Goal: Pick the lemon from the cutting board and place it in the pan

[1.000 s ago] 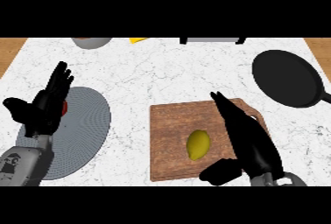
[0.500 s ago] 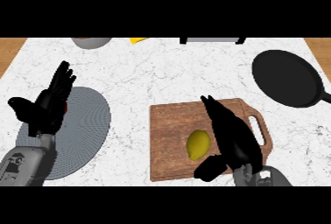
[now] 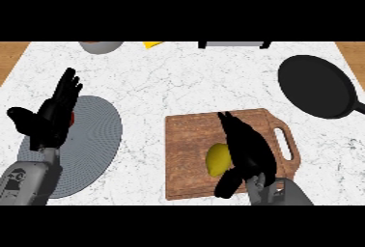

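Item: lemon (image 3: pixel 217 159), yellow, lying near the middle of the wooden cutting board (image 3: pixel 191 144), its right side hidden by the right hand (image 3: pixel 246 152). That hand lay over and beside the fruit with fingers extended, not yet closed round it; thumb low at the board's near edge. Judged light, firm, rounded and apt to roll, with a smooth rind; best taken across its short middle. Destination: black pan (image 3: pixel 317 87), well apart at the far right. Left hand (image 3: pixel 50 116) rested open, fingers up, over a grey round mat (image 3: pixel 92 140). Surface: white marbled counter (image 3: pixel 178 77); a grey bowl (image 3: pixel 100 46) at the far edge.
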`<move>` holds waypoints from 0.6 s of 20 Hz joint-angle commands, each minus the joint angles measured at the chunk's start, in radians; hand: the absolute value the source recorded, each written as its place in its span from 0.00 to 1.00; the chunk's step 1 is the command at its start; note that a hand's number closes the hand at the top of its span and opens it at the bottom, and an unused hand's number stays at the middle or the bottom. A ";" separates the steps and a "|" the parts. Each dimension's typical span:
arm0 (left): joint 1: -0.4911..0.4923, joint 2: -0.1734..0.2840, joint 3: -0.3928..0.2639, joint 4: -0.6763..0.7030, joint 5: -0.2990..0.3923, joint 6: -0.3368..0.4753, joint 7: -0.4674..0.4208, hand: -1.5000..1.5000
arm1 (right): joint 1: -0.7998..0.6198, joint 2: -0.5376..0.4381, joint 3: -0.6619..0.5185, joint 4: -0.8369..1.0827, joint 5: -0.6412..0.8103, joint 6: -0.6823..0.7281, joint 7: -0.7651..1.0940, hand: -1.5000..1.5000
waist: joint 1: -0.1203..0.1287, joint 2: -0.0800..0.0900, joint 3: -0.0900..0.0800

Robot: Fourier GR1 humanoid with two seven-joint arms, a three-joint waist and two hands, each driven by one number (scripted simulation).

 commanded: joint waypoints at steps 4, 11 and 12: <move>0.030 -0.039 0.008 0.012 -0.030 -0.024 -0.051 0.50 | -0.038 0.055 -0.047 0.135 0.048 0.046 0.019 0.00 | 0.001 0.001 0.000; 0.031 -0.049 -0.002 -0.143 -0.059 0.016 0.110 0.50 | 0.012 0.079 -0.046 0.140 0.082 0.086 0.018 0.00 | 0.004 -0.003 0.001; 0.031 -0.022 0.057 -0.040 -0.032 -0.046 0.023 0.50 | -0.007 0.078 -0.080 0.135 0.062 0.127 0.013 0.00 | 0.001 -0.001 0.000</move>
